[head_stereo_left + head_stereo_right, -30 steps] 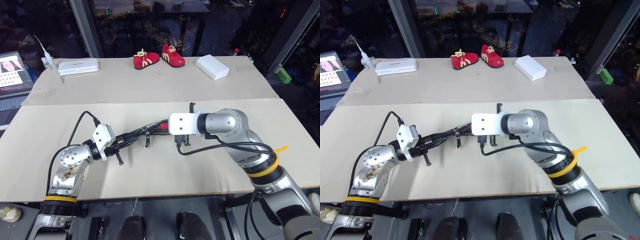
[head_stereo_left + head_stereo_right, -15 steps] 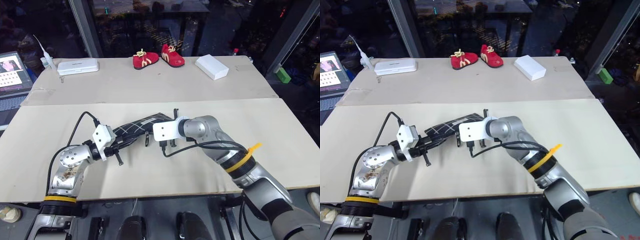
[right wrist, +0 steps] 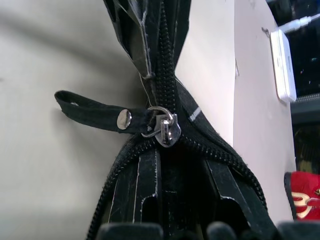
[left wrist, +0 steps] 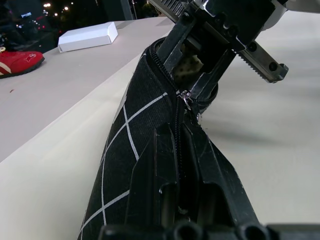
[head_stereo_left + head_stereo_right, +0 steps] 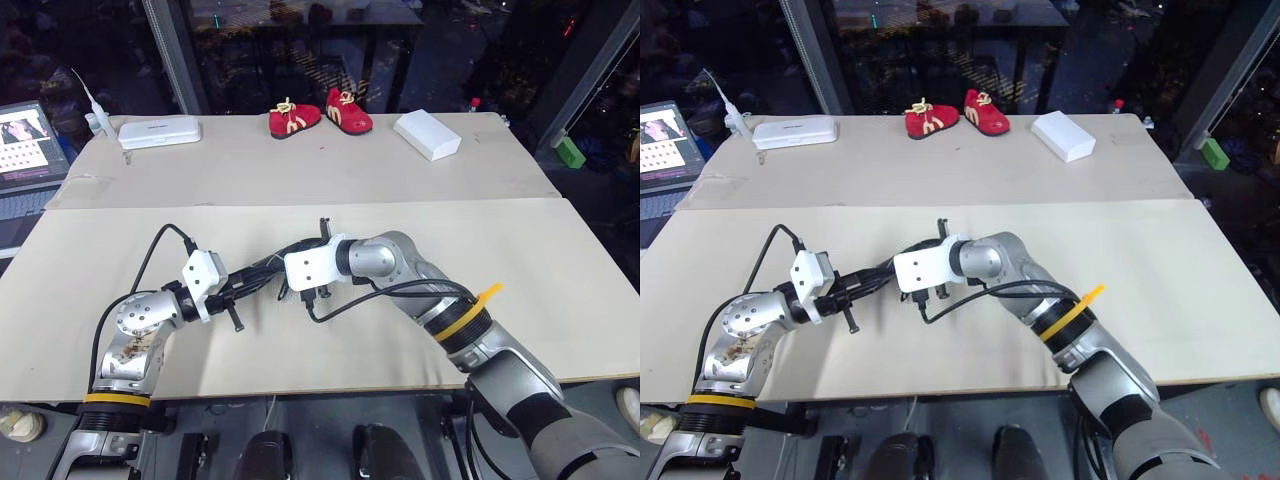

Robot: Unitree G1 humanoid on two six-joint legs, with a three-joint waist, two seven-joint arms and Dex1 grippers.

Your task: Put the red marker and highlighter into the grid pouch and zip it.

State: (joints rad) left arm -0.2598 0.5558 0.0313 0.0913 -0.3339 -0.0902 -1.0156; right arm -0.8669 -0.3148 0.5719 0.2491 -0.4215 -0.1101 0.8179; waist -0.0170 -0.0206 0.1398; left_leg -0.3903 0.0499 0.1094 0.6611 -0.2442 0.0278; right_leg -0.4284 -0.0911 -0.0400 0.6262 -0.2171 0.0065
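Both arms met at centre frame over the near counter. Grid pouch was held off the surface between them, running from centre-left toward the middle of the head views.

Left tool: fingers together, clamped on the near end of the pouch, along the closed stretch of zipper.

Right tool: fingers drawn close and reaching in through the open mouth, between the parted zipper sides, just behind the slider. Whether it gripped the marker or the highlighter, could not tell. The black pull tab stuck out sideways, free of the fingers.

In the right wrist view the teeth were joined beyond the slider and parted on the tool's side of it. In the left wrist view the far end of the pouch gaped, with something pale inside, not identifiable. Red marker and highlighter: not made out; one judged to be still going in with the right tool, so the step in hand was the filling, not yet the zipping.

Upper frame, well apart on the far counter: red shoes, white box, white case; laptop at upper left edge.

Risks, as judged:
- Pushing at the slider body rather than pulling the tab could let the fingers slip off, leaving the mouth open.
- Pouch unsupported; a hard pull could drag it out of the left clamp.
- Loose fabric, or a pen near the mouth, could catch in the teeth and jam the slider.
- A tilt of the open end could spill the contents.
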